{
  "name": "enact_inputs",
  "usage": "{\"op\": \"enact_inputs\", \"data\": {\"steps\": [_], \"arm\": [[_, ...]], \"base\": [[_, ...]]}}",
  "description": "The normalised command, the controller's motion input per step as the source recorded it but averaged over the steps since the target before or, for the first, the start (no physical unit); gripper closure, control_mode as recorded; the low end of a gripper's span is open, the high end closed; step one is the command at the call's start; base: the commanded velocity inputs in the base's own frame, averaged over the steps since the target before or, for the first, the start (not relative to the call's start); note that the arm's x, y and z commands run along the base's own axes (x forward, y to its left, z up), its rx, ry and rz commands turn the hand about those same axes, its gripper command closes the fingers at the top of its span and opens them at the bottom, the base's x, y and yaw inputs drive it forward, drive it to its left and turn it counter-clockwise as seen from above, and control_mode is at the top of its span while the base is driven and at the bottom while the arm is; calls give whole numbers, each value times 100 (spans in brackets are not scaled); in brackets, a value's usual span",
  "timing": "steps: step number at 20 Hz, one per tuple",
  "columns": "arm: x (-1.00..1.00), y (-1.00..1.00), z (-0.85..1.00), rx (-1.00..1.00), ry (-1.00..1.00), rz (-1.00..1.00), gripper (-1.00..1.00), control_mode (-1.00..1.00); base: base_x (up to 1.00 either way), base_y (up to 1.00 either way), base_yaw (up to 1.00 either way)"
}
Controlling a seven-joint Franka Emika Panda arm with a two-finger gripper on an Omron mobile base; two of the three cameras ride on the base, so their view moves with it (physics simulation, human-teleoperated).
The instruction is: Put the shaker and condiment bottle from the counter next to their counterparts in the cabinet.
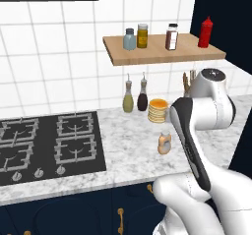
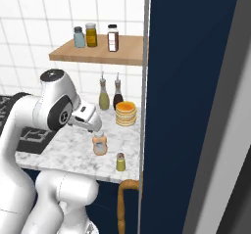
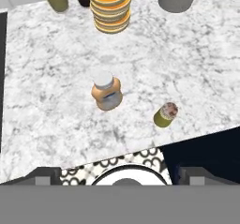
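The orange-tan condiment bottle (image 3: 107,93) (image 2: 100,144) (image 1: 164,143) stands upright on the marbled counter (image 3: 51,78). The small yellow-green shaker (image 3: 165,115) (image 2: 120,162) stands to its right, close to the counter's front edge. My gripper (image 2: 94,127) (image 3: 119,172) hovers above the counter's front edge, short of the condiment bottle, open, its tips wide apart with nothing between them. The wood shelf (image 1: 162,52) (image 2: 98,54) on the tiled wall carries a pale blue jar (image 1: 129,40), a yellow jar (image 1: 142,36), a brown jar (image 1: 172,37) and the red squeeze bottle (image 1: 205,32). In the left base view my arm hides the shaker.
A stack of orange bowls (image 3: 110,7) (image 1: 158,110) and two slender oil bottles (image 1: 128,97) (image 1: 142,96) stand at the back of the counter, under the shelf. A black hob (image 1: 49,143) lies to the left. A tall navy panel (image 2: 191,105) closes off the right.
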Motion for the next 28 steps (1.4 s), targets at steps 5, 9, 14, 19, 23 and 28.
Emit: {"op": "enact_inputs", "data": {"steps": [5, 9, 14, 19, 23, 28], "arm": [[-9, 6, -26, 2, -2, -18, -100, -100], [1, 42, 0, 1, 0, -14, -100, -100], [25, 41, -2, 0, 1, -17, -100, -100], [26, 5, -25, 0, 3, -27, -100, -100], [41, 0, -31, -5, 0, -19, -100, -100], [53, 0, -22, -1, 0, -6, -100, -100]], "base": [[0, 0, 0], [0, 0, 0], [0, 0, 0], [0, 0, 0], [0, 0, 0], [0, 0, 0]]}}
